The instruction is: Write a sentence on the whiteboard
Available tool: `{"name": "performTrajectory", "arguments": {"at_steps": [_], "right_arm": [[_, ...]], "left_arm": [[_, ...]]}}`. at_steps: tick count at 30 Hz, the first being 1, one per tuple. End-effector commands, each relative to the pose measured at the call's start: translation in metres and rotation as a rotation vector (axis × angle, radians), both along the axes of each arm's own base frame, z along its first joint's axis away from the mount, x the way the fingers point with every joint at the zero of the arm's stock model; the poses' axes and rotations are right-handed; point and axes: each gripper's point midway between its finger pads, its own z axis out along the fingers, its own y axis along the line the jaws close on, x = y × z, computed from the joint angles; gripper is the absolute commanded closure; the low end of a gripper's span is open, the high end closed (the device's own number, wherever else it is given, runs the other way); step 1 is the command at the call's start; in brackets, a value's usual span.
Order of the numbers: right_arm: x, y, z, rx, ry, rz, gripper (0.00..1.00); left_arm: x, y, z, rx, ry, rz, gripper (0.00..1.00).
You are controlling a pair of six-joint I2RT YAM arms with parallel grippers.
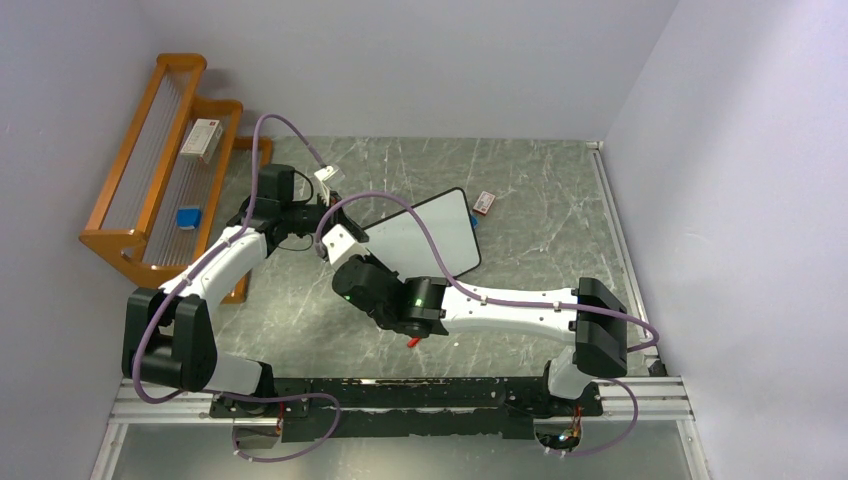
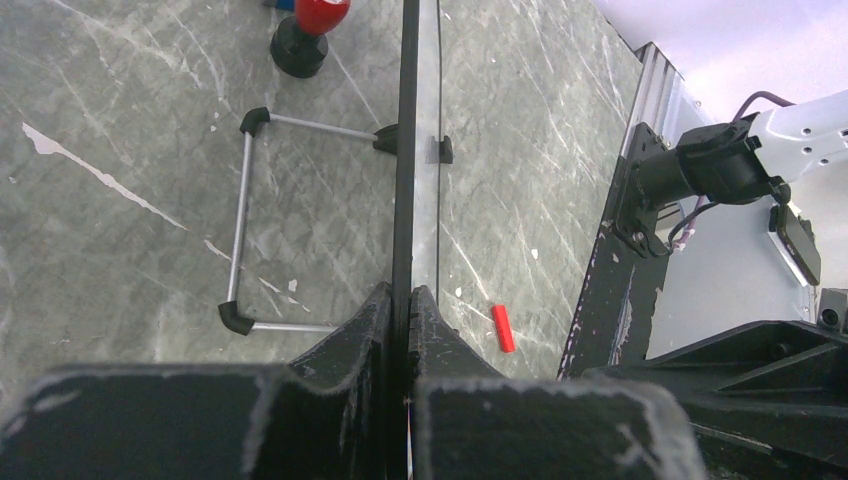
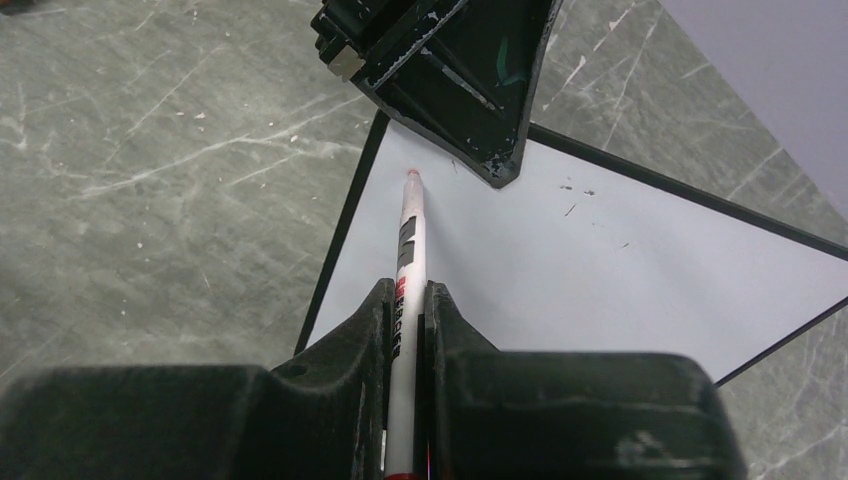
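Left claw (image 2: 410, 298) clamped on edge of black-framed white rectangular whiteboard (image 1: 455, 235); right claw (image 3: 408, 295) clamped on white cylindrical marker pen (image 3: 409, 225), red tip over board face.

legible txt: none | marker (image 3: 408, 240) label: red/blk print, too blurred to read

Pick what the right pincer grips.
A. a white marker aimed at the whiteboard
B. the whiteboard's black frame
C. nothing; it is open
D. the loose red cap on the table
A: in the right wrist view the right pincer is shut on a white marker whose tip points at the whiteboard. The left pincer is the one clamping the board's edge.
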Motion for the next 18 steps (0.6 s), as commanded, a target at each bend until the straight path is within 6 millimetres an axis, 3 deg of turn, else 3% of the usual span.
{"name": "performTrajectory", "arguments": {"at_steps": [1,18], "right_arm": [[-0.003,0.002,0.000,-0.012,0.004,-0.003,1.00],[-0.025,0.005,-0.019,-0.057,0.041,0.019,1.00]], "left_arm": [[-0.007,-0.001,-0.023,0.046,0.053,-0.010,0.95],[-0.007,-0.001,-0.022,0.048,0.049,-0.004,0.95]]}}
